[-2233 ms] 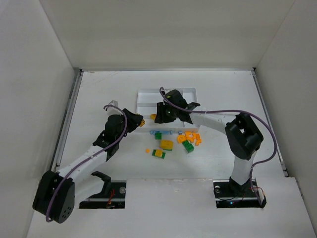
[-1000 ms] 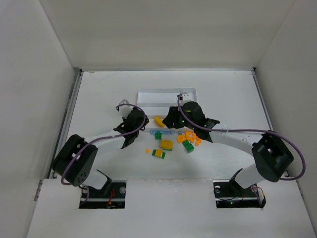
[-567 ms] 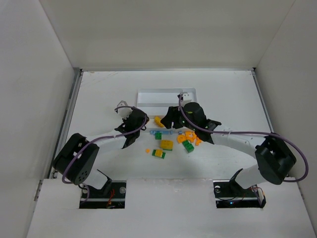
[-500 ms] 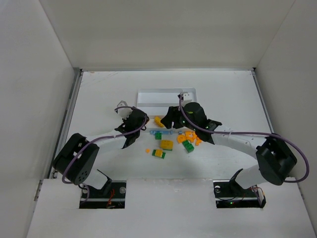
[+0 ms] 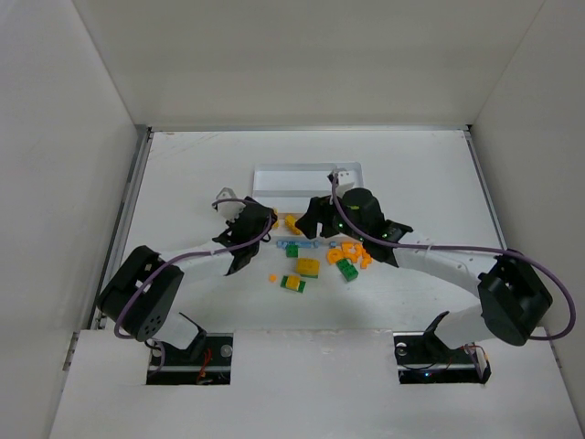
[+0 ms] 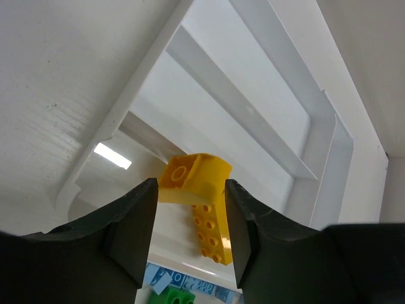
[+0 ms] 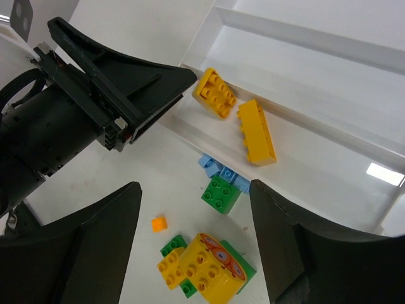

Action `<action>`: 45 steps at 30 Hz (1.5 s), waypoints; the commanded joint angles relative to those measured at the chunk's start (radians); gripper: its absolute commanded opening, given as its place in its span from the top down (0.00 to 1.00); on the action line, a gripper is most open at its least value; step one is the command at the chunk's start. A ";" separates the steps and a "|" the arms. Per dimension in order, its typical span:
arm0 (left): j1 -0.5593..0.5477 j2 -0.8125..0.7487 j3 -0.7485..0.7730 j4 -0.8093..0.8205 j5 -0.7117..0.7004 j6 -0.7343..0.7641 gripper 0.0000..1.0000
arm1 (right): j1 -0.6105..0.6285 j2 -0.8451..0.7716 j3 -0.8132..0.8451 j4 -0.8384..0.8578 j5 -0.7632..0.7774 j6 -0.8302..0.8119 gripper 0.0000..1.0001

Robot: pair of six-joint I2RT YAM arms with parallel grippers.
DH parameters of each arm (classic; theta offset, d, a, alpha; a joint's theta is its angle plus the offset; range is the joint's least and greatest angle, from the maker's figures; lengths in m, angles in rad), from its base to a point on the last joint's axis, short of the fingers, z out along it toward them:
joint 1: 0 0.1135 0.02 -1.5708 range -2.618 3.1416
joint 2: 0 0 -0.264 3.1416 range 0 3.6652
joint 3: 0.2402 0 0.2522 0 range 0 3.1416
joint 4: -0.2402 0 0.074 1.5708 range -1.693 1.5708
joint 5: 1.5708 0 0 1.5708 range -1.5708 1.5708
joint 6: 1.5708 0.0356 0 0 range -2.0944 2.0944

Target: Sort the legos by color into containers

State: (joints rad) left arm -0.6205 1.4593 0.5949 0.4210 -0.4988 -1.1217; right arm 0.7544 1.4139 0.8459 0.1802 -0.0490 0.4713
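Observation:
The white tray (image 5: 274, 178) lies at the table's middle back, its containers running lengthwise. My left gripper (image 5: 272, 222) reaches over the tray's near left corner. Its jaws stand apart on either side of a yellow curved lego (image 6: 193, 180), which sits at the fingertips inside the tray (image 6: 240, 107). A long yellow lego (image 6: 209, 231) lies just to the right of it. In the right wrist view both yellow pieces, the curved one (image 7: 214, 94) and the long one (image 7: 256, 132), rest in the nearest container. My right gripper (image 7: 193, 190) hangs open and empty above loose legos on the table.
Light blue legos (image 7: 218, 170) and a green one (image 7: 221, 193) lie against the tray's near wall. A yellow-and-green stack (image 7: 212, 263) and a tiny orange brick (image 7: 159, 223) sit closer in. An orange pile (image 5: 352, 251) lies under the right arm.
The left jaws have widened around the yellow curved lego at the tray's corner. The right jaws have opened wide. The left gripper has come down and the right one has risen, both shifting sideways.

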 commanded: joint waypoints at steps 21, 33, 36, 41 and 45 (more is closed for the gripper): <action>-0.020 -0.364 -0.179 0.036 0.137 0.247 0.68 | 0.136 -0.142 -0.097 -0.198 0.089 -0.126 0.31; 0.008 -0.524 -0.291 0.027 0.315 0.269 0.65 | 0.276 -0.072 0.001 -0.412 0.190 -0.327 0.16; 0.014 -0.543 -0.300 0.025 0.341 0.269 0.65 | 0.276 -0.020 0.028 -0.429 0.208 -0.352 0.19; 0.044 -0.579 -0.310 0.025 0.413 0.241 0.64 | 0.276 0.054 0.070 -0.426 0.229 -0.385 0.24; 0.069 -0.590 -0.314 0.018 0.454 0.241 0.64 | 0.265 0.115 0.110 -0.416 0.218 -0.413 0.25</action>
State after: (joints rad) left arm -0.5682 0.8906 0.3008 0.4179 -0.1013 -0.8764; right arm 1.0267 1.5013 0.8902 -0.2417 0.1505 0.1020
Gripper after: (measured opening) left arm 0.353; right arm 0.752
